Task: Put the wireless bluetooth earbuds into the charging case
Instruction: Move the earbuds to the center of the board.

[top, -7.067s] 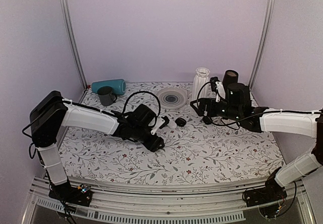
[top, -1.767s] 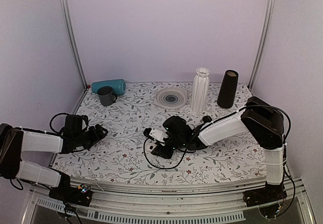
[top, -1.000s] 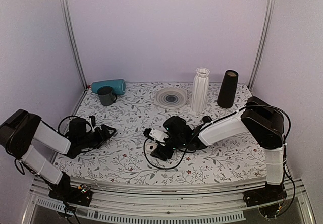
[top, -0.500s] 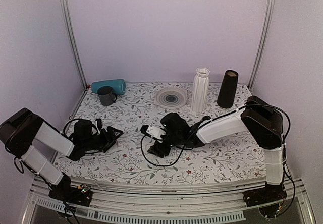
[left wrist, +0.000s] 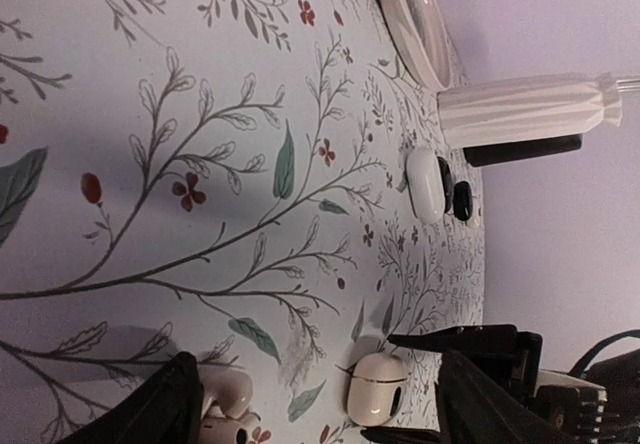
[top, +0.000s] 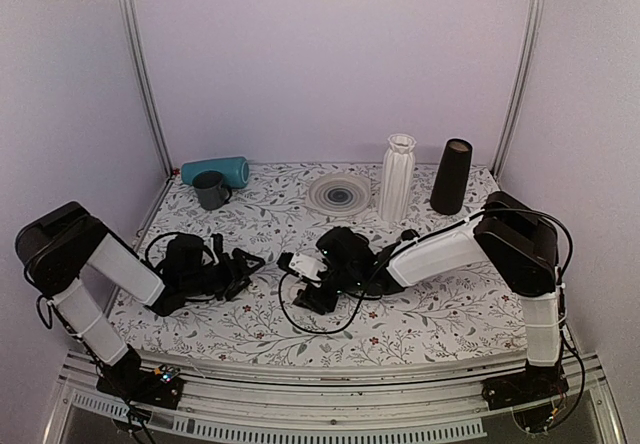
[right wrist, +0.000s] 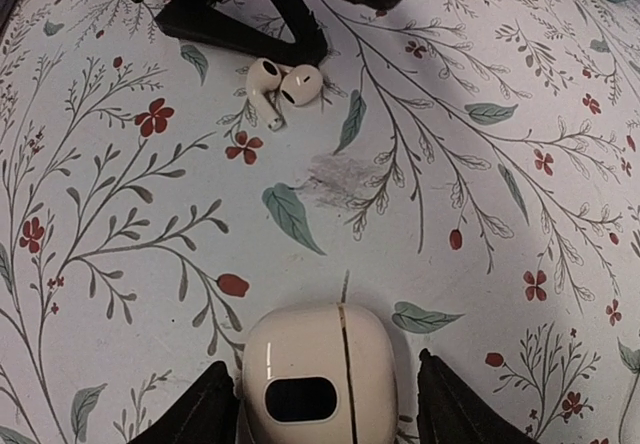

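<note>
Right pincer point(right wrist: 325, 364) straddles small white rounded plastic case point(right wrist: 315, 379) on floral counter point(right wrist: 500, 214), jaws part-open, apparently not clamping yet; likely to steady it. Pair of tiny glossy white earbuds point(right wrist: 280, 86) lies beside wide-open, empty left pincer point(left wrist: 318, 364), placed for pickup.

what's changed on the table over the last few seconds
The left arm pulled back from the middle to the left edge, then swung in again; the open left claw is now by the earbuds. The right arm came from beside the vase to the middle, and the right claw now straddles the charging case, grip unclear. Mug, plate, vase, teal bottle and black cylinder stayed put.
</note>
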You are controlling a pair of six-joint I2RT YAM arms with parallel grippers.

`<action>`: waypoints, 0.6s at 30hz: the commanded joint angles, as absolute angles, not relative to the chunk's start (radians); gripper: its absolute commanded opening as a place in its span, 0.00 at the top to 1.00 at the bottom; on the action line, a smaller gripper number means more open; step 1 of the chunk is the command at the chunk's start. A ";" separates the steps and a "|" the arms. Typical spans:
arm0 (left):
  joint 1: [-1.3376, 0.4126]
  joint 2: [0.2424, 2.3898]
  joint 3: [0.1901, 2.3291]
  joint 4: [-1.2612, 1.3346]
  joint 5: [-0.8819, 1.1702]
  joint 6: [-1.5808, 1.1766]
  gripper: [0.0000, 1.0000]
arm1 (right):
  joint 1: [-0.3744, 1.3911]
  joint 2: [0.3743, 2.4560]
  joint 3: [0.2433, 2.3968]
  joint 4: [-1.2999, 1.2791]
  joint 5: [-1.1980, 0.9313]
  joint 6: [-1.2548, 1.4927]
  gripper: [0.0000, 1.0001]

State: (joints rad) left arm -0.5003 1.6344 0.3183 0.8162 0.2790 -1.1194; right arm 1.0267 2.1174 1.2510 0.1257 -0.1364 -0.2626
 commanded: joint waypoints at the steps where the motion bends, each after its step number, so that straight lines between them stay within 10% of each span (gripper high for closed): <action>1: -0.541 1.695 0.347 0.730 0.272 -1.150 0.18 | 1.040 2.136 1.244 0.128 -0.134 -0.260 0.40; 18: -0.612 1.835 0.428 0.841 0.289 -1.230 0.18 | 1.040 2.065 1.127 0.191 -0.106 -0.187 0.59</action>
